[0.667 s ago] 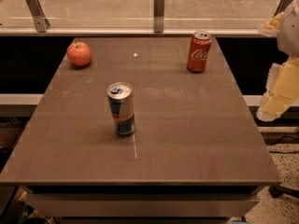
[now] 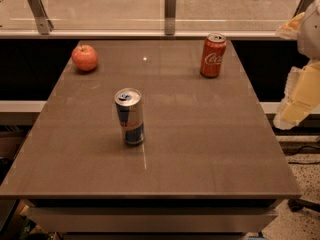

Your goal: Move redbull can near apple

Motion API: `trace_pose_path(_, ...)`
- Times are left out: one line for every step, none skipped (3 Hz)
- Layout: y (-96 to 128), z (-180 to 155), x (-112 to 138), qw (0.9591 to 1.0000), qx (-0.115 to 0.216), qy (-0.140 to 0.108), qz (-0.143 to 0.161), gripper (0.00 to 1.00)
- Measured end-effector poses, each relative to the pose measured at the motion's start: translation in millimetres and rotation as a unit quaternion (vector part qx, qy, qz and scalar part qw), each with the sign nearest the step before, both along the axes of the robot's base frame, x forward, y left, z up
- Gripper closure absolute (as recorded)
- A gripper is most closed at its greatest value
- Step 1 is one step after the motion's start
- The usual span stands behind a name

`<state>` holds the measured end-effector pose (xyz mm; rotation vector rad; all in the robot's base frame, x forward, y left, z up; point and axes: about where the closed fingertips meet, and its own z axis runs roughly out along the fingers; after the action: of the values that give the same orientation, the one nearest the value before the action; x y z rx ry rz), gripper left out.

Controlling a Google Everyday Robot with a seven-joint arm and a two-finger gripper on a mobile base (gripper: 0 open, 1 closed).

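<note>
The robot's pale cream-and-white arm (image 2: 309, 31) comes down along the right edge of the view; its blocky cream gripper (image 2: 294, 106) hangs at mid-height, tilted down and leftward, holding nothing

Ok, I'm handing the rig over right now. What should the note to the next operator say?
Gripper: off the table's right edge, about level with mid-table, touching nothing.
Redbull can: upright, left of the table's middle, free.
Apple: far left corner, well apart from the redbull can.
Coke can: upright, far right; not part of the job.
Done: nothing yet.
Left: reach the redbull can, grasp it, set it down beside the apple, release.
</note>
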<state>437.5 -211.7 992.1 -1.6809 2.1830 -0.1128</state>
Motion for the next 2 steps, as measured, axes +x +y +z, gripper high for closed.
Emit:
trace_pose_path(0.4,-3.5,-3.1,0.9992,0.040,0.003,0.000,0.00)
trace_pose_path(6.5,-8.8,-9.5,0.9962,0.087,0.004,0.007,0.00)
